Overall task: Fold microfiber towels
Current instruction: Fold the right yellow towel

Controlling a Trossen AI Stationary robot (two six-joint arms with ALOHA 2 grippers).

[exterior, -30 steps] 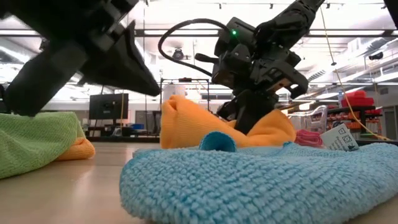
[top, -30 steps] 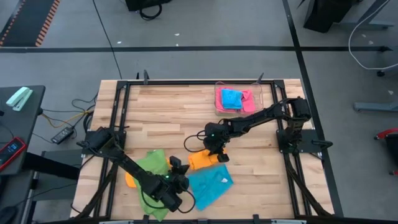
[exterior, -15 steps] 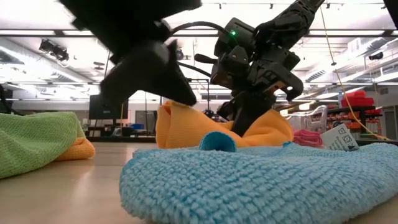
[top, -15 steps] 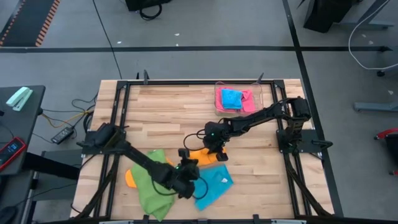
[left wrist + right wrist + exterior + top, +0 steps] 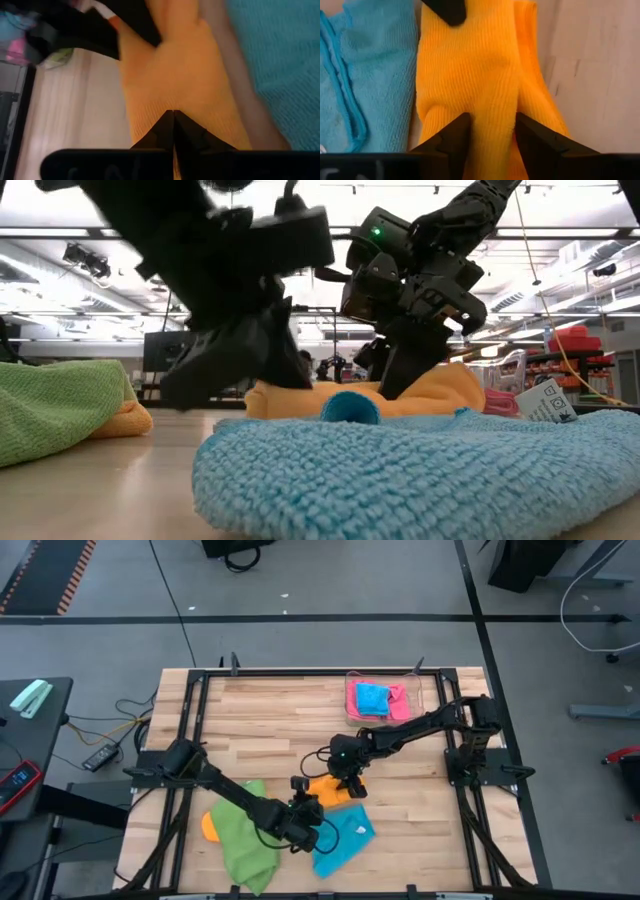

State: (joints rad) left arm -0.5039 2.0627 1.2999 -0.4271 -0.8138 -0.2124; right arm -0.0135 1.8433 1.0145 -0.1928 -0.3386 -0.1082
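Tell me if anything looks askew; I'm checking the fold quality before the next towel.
The orange towel at mid-table is bunched into ridges rather than lying flat, with the right gripper astride a raised fold, jaws open, and the left gripper shut at its edge. The green towel lies crumpled, overlapping another orange cloth.

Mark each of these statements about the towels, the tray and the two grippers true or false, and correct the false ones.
1. The left gripper is shut at the edge of the orange towel. True.
2. The right gripper is shut tight. False: its fingers stand apart, with a ridge of the orange towel between them.
3. A blue towel lies beside the orange towel. True.
4. The clear tray holds a green towel. False: it holds a pink cloth with a small blue cloth on top; the green towel lies on the table.
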